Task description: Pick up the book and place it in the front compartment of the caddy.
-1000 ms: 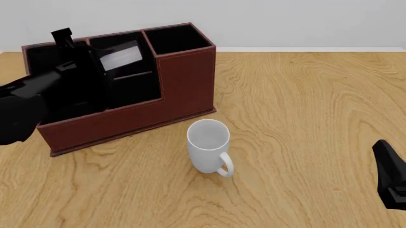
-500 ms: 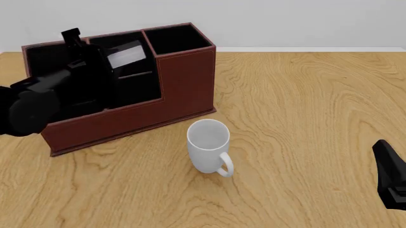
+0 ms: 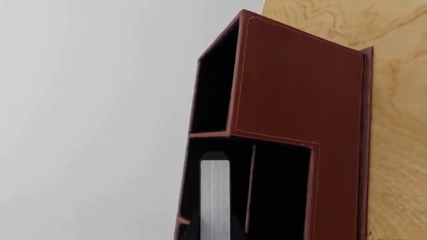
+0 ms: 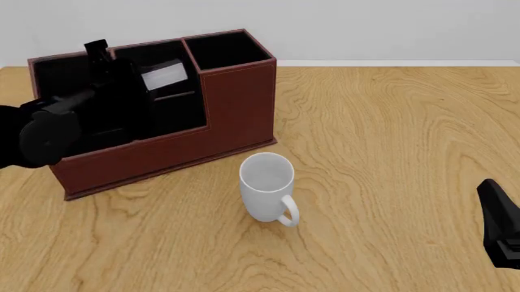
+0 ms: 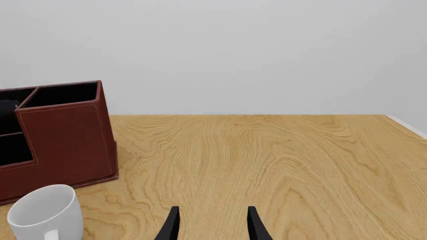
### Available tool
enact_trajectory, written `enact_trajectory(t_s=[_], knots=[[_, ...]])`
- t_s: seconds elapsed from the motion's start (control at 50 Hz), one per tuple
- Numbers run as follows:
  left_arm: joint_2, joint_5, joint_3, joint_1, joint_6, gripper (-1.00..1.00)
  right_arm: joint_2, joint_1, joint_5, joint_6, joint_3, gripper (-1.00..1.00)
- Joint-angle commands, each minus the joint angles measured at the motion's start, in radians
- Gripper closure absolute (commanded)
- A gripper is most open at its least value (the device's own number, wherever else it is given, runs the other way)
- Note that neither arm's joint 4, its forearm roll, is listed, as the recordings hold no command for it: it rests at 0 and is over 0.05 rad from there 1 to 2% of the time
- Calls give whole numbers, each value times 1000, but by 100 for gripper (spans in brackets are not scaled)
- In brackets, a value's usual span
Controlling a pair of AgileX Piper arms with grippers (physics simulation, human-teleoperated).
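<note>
Two arms work at the wooden bench point(image 4: 390, 140). At the far left of the front view, the black left arm reaches over the low section of the caddy point(image 4: 235, 109), and its left gripper point(image 4: 122, 91) is above the compartments, black against the black lining, its jaws closed on the book. The book point(image 4: 165, 75) shows there as a pale strip of page edges, tilted, held by the left gripper above the caddy's low section just left of the tall end compartment. The left wrist view shows the book point(image 3: 215, 197) with its white page edges facing the camera, held between the left gripper's fingers over the compartments, with the caddy point(image 3: 300, 95) wall and its tall end section beyond. In front of the caddy's right corner, apart from it, a white mug point(image 4: 268, 185) stands upright on the bench with its handle toward the camera. At the far right, the right gripper point(image 5: 212, 225) hangs above bare wood, well apart from everything, fingers point(image 5: 172, 226) spread with nothing between them.
</note>
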Motion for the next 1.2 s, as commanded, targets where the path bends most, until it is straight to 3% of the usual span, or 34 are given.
enact_trajectory(t_s=[0.02, 0.22, 0.38, 0.58, 0.86, 1.2], knots=[[-4, 57, -40, -2, 13, 100, 0, 0, 0, 0, 0, -100], [-2, 169, -126, -7, -39, 100, 1, 0, 0, 0, 0, -100], [34, 202, -166, 15, -25, 100, 0, 0, 0, 0, 0, -100], [88, 171, -169, 30, 34, 100, 0, 0, 0, 0, 0, -100], [123, 200, -211, 40, 12, 100, 0, 0, 0, 0, 0, -100], [180, 148, -229, 78, 24, 100, 0, 0, 0, 0, 0, -100]])
